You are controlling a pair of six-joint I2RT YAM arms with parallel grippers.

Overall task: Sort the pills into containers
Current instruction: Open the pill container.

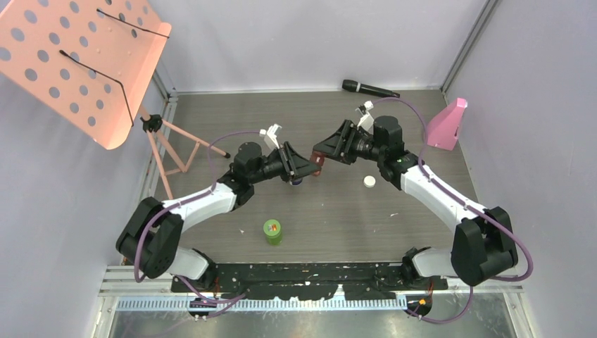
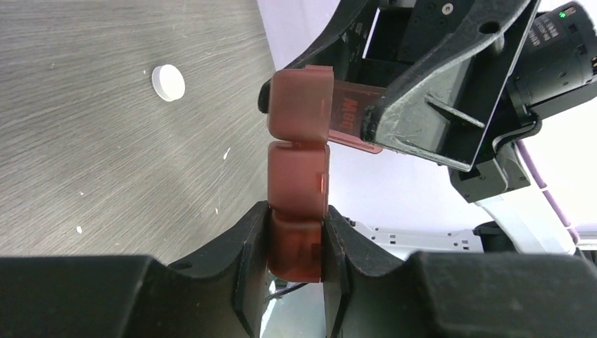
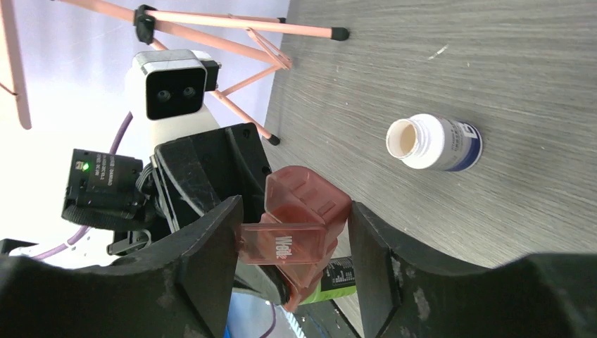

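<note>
At far left you have a pink perforated music stand [image 1: 77,63] on a tripod, standing on the left part of the table. Next comes your left arm, reaching in towards the middle of the table. Its left gripper [image 2: 296,211] is closed tight on the bottom segment of the small brown case [image 2: 299,176], with one finger pressed to each side. The case is clear of the table and stands up out of the jaws, in mid-air between the two grippers.

In front of that arm, near the table's front edge, the green-lidded bottle [image 1: 272,231] stands upright, well apart from the case.

At the centre, one lid flap [image 3: 281,243] of the case is swung open and points into your right gripper [image 3: 294,208]. Those jaws stand partly apart, straddling the flap. One edge of the flap lies against a finger, and a gap shows on the other side, so nothing is clamped.

Below the left gripper, the white bottle [image 3: 433,143] stands upright on the table, its mouth uncapped. A white cap [image 1: 369,181] lies flat just beside your right arm.

Further right, a black microphone [image 1: 369,89] lies along the back edge. A pink wedge-shaped object [image 1: 447,125] stands at the far right.
</note>
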